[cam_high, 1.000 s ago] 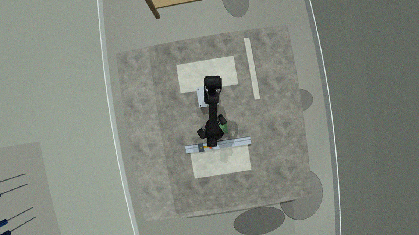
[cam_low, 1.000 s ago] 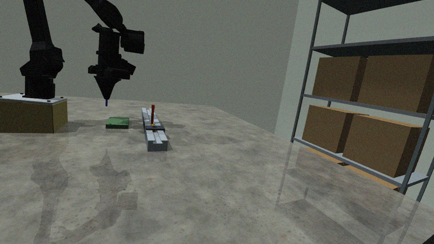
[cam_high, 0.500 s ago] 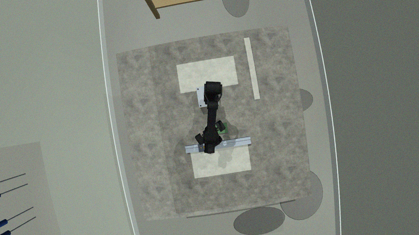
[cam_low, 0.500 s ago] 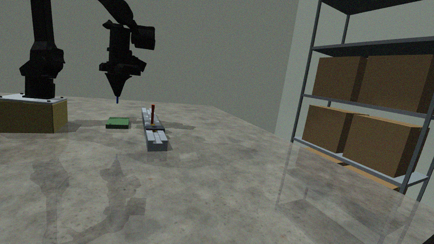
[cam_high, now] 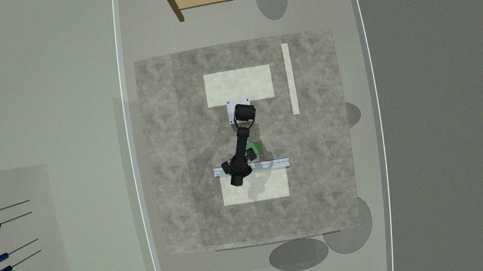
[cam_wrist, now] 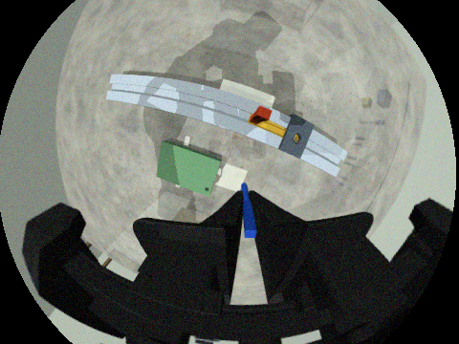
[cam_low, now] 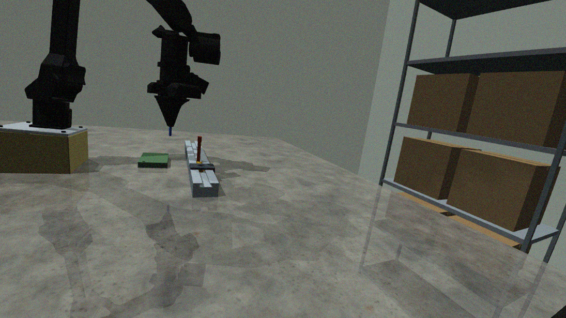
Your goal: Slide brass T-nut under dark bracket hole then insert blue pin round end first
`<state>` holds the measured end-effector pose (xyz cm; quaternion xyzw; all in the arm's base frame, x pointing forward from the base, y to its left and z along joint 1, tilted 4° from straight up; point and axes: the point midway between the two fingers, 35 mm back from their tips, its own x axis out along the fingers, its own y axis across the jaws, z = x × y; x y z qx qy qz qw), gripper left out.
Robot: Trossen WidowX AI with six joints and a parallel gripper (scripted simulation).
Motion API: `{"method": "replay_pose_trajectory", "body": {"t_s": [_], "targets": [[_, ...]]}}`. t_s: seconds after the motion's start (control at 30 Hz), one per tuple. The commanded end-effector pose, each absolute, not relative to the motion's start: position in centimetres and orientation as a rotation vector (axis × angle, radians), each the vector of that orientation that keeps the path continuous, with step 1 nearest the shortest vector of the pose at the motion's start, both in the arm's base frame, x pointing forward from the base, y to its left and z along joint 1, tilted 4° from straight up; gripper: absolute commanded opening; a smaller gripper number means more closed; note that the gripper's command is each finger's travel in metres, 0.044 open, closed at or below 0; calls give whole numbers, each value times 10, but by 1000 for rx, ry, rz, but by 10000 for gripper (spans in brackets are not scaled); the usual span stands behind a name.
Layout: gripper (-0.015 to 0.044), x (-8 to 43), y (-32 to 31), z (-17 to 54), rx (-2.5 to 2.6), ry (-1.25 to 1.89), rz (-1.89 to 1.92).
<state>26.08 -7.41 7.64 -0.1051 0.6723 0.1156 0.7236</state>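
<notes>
My gripper (cam_low: 170, 125) (cam_wrist: 245, 195) is shut on the blue pin (cam_low: 170, 131) (cam_wrist: 249, 217), which points down from the fingertips, high above the table. The green tray (cam_low: 153, 160) (cam_wrist: 184, 167) (cam_high: 258, 147) lies between the arm's base and the rail. The aluminum rail (cam_low: 205, 188) (cam_wrist: 186, 102) (cam_high: 272, 165) carries the dark bracket (cam_low: 204, 167) (cam_wrist: 290, 135). The brass T-nut (cam_wrist: 273, 127) lies in the slot and reaches toward the bracket; brass shows through the bracket hole. Its orange handle (cam_low: 199, 149) (cam_wrist: 263, 114) stands up beside the bracket. In the top view the arm hides bracket and nut.
The arm's base stands on a block with a light plate (cam_high: 231, 116) (cam_low: 18, 127), behind the tray. A shelf rack (cam_low: 454, 137) with cardboard boxes (cam_low: 513, 105) stands beyond the table (cam_low: 289, 261). The upright orange handle rises above the rail close to the bracket.
</notes>
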Motion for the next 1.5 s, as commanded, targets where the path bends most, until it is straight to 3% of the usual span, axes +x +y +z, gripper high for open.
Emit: {"method": "replay_pose_trajectory", "body": {"t_s": [0.0,0.9,1.47], "targets": [[-150,272,-82,78,-211,1482,238],[-150,332,-141,70,-130,1489,162],[-150,330,-136,39,-133,1488,165]]}}
